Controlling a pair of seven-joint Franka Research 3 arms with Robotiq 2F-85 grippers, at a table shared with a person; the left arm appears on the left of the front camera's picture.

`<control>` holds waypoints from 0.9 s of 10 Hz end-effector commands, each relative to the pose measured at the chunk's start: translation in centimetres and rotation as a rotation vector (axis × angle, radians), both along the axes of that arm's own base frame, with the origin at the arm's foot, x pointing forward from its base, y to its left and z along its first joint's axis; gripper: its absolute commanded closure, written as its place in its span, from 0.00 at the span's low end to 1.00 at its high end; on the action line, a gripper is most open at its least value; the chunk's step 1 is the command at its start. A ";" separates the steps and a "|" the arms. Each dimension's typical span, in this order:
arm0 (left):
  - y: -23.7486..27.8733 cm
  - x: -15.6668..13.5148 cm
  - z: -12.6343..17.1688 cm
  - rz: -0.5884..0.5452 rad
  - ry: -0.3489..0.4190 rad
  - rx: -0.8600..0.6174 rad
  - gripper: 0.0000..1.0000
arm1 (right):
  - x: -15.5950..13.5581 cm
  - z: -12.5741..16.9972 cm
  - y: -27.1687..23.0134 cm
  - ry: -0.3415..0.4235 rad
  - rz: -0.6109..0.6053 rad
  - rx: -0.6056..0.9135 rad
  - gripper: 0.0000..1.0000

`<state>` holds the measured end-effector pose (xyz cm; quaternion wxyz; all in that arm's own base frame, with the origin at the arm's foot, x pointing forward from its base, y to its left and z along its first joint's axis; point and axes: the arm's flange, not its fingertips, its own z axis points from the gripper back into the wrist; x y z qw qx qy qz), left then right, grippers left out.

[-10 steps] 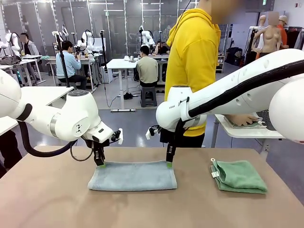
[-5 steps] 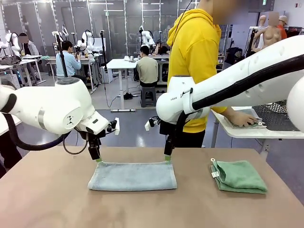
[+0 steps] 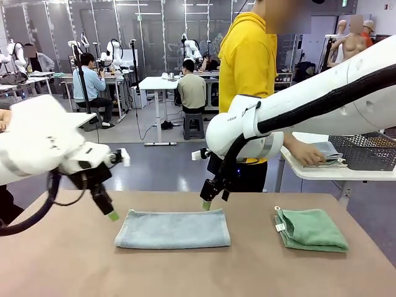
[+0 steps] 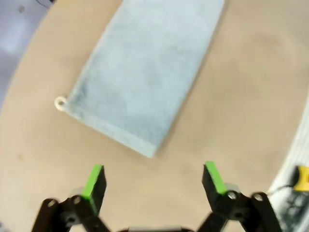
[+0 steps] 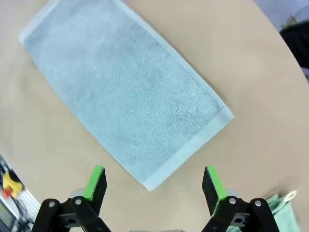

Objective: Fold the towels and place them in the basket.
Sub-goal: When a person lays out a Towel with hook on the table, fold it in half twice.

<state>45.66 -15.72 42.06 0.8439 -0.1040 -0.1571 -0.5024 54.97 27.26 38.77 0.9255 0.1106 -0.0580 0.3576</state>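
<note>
Two folded towels lie on the brown table (image 3: 68,260). One pale blue-grey towel (image 3: 172,228) is a long flat rectangle near the middle. One mint green towel (image 3: 312,230), a smaller and thicker fold, sits well apart toward the robot's right, with a white tag (image 3: 279,227) at its left edge. Both are outside the single dark grey basket (image 3: 365,151), which stands on a white side table (image 3: 322,174) beyond the main table's far right end.

Two grippers flank the blue-grey towel. The left gripper (image 3: 111,214) hangs tilted just beside its left end. The right gripper (image 3: 206,203) hovers over its far edge, toward the right corner. Neither touches the cloth. From each wrist camera the two green-padded fingers stand spread wide with nothing between them, and the blue-grey towel lies on the table below.

One person in a yellow hooded top (image 3: 250,74) stands at the far side. One hand (image 3: 301,154) rests on folded cloths on the side table, just beside the basket; how many cloths cannot be told.
</note>
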 end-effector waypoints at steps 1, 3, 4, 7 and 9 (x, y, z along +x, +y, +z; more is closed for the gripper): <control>3.4 -4.3 0.7 0.103 -0.005 -0.024 0.00 | -1.3 -1.3 0.1 -0.051 -0.180 0.016 0.00; 6.2 -6.7 1.2 0.252 -0.014 -0.021 0.00 | -0.8 -2.3 0.2 -0.058 -0.324 0.005 0.00; 7.2 -8.0 1.4 0.268 -0.020 -0.017 0.00 | -0.6 -2.7 0.0 -0.067 -0.379 -0.011 0.00; 7.5 -9.4 1.9 0.223 -0.047 -0.014 0.00 | -0.4 -3.8 -0.5 0.000 -0.365 -0.032 0.00; 8.1 -7.1 2.6 0.267 -0.030 -0.024 0.00 | -0.1 -3.0 -1.0 -0.046 -0.370 0.002 0.00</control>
